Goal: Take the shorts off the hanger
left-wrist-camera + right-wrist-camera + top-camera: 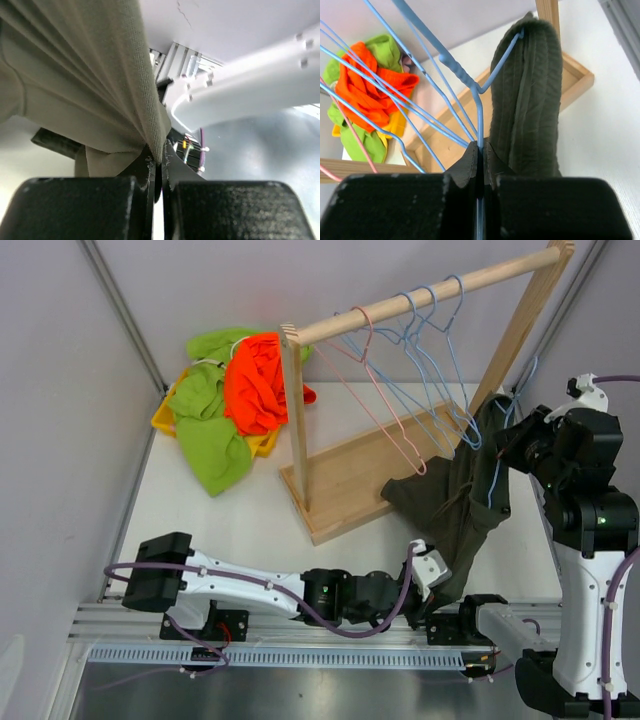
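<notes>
We judge two risks. The discarded pile [225, 405] of lime green and orange shorts at the far left lies well apart from the work and poses none. At centre, the wooden rack [345, 485] and its empty hangers [420, 380] stand just beside the dark olive shorts [455, 500]. A pull angled that way could foul the wires. The thin pinch on the hem may also slip, or the elastic waist may bind on the blue hanger [465, 80] and drag it from its grip.

The left gripper [159, 165] has its jaws nearly together, clamped on a gathered fold at the lower edge of the dark olive shorts. Further right, the right gripper [481, 150] is closed on the blue hanger's wire below the twisted neck. It holds the hanger beside the rack's right post, with the dark olive shorts draped over it.
</notes>
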Controlling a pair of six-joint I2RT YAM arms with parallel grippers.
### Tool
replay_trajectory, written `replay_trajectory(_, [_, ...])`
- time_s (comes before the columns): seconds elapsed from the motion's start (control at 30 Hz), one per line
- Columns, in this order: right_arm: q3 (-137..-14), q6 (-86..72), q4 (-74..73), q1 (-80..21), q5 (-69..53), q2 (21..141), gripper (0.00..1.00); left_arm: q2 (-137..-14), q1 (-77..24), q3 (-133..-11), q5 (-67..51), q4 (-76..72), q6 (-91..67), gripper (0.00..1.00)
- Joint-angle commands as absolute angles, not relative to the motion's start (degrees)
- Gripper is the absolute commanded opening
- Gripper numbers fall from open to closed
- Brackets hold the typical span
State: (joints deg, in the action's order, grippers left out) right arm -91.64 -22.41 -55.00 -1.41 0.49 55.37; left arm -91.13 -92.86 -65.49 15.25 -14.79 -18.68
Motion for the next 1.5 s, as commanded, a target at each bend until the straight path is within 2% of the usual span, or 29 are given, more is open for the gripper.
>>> replay_trajectory(0.0, [-96.7, -21.9, -41.8, -1.1, 2.3, 56.8, 0.0, -91.0, -97.0, -60.6, 10.9, -13.0, -23.4, 0.0])
replay_trajectory(0.27, [-97.7, -20.4, -42.5, -1.3, 4.1, 58.4, 0.0, -95.4, -100.0, -66.4, 9.8, -10.5, -13.6, 0.0])
replay_trajectory(0.43, [-97.7, -21.4, -42.6, -1.6, 2.6, 59.4, 0.0, -97.6, -101.7, -68.5, 10.6, -10.3, -13.9, 0.0])
replay_trajectory(0.57, [-96.3, -22.2, -44.4, -1.6, 0.6, 58.2, 0.0, -97.5, -101.5, -71.8, 18.0, -8.2, -13.5, 0.0])
replay_trajectory(0.7, [-92.3, -23.4, -47.6, -1.7, -2.0, 53.2, 0.0, -100.0, -96.1, -79.8, 23.5, -1.0, -11.6, 0.0])
replay_trajectory(0.87, [-92.5, -23.6, -55.7, -1.7, -6.7, 48.4, 0.0, -105.4, -85.4, -89.5, 21.7, 6.1, -11.5, 0.0])
replay_trajectory(1.1, [-95.1, -22.5, -60.5, -3.9, -2.4, 46.3, 0.0, -113.8, -74.5, -108.1, 20.6, 16.2, -10.8, 0.0])
replay_trajectory(1.23, [-97.5, -20.9, -55.7, -3.9, -0.1, 48.9, 0.0, -108.1, -75.1, -100.9, 20.5, 12.4, -12.1, 0.0])
replay_trajectory(1.27, [-98.5, -20.2, -54.6, -3.9, 1.9, 49.9, 0.0, -104.7, -75.5, -94.5, 20.9, 11.6, -12.7, 0.0])
replay_trajectory(1.33, [-102.5, -19.4, -51.2, -3.8, 3.2, 53.6, 0.0, -101.1, -77.0, -90.2, 22.3, 9.7, -15.1, 0.0])
replay_trajectory(1.37, [-104.2, -19.1, -49.9, -3.8, 4.3, 55.0, 0.0, -99.3, -77.6, -83.2, 22.8, 9.1, -16.0, 0.0])
replay_trajectory(1.47, [-112.0, -18.1, -46.9, -3.7, 5.8, 61.3, 0.0, -93.1, -80.5, -74.9, 24.6, 7.4, -19.6, 0.0])
